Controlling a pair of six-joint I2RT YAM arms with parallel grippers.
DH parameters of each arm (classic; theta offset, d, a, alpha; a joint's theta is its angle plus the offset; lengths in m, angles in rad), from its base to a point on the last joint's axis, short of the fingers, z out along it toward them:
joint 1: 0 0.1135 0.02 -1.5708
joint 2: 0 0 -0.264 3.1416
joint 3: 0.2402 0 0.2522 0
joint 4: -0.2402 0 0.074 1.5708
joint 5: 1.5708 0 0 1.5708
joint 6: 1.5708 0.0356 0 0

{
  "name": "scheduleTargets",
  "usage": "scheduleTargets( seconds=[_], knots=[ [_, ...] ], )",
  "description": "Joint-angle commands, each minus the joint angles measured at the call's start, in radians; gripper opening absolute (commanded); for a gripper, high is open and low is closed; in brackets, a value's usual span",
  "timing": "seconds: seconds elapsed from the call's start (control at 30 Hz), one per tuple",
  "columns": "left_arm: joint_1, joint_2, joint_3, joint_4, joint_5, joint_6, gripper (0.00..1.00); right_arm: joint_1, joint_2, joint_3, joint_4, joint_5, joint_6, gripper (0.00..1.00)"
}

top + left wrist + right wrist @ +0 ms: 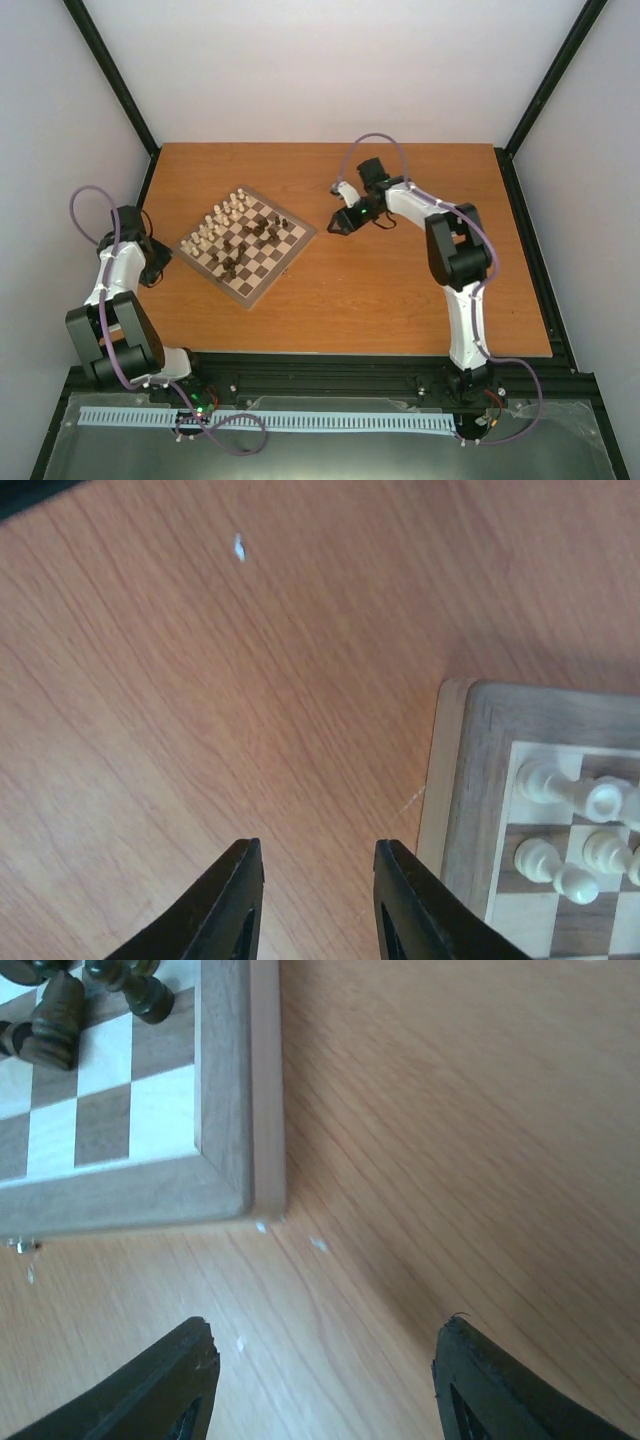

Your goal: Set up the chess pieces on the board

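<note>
On the desk (400,290), left of centre, the board (246,243) has its cream pieces (218,222) in two rows, but the dark pieces (250,240) look unsorted mid-board; beside it hover the left hand (318,852), narrow and empty, and the right hand (325,1325), wide and empty.

An orange-brown wooden table (400,300) carries a few white specks (239,547), perhaps paint chips

We see the board (478,780) as matt wood, its light border showing fine grain. On it, the cream chess pieces (542,779) look smooth and faintly glossy, and the dark chess pieces (55,1022) look satin brown. Around the board, the table (400,300) is smooth orange wood-grain with a slight sheen.
</note>
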Motion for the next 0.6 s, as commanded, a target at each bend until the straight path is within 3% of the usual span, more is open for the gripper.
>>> scheduleTargets(
  seconds=[0.0,0.1,0.2,0.4,0.57],
  knots=[
    [0.021,0.016,-0.026,0.029,0.124,-0.066,0.39,0.063,0.116,0.141,-0.042,-0.048,0.062,0.60],
    [0.025,0.025,-0.049,0.034,0.184,-0.075,0.61,0.080,0.203,0.252,-0.064,-0.069,0.105,0.60],
    [0.025,-0.004,-0.091,0.056,0.256,-0.083,0.67,0.085,0.284,0.367,-0.102,-0.102,0.145,0.59],
    [0.025,-0.086,-0.168,0.098,0.289,-0.076,0.62,0.104,0.339,0.428,-0.116,-0.099,0.152,0.57],
    [0.024,-0.087,-0.221,0.173,0.381,-0.080,0.44,0.115,0.346,0.423,-0.121,-0.099,0.150,0.54]
  ],
)
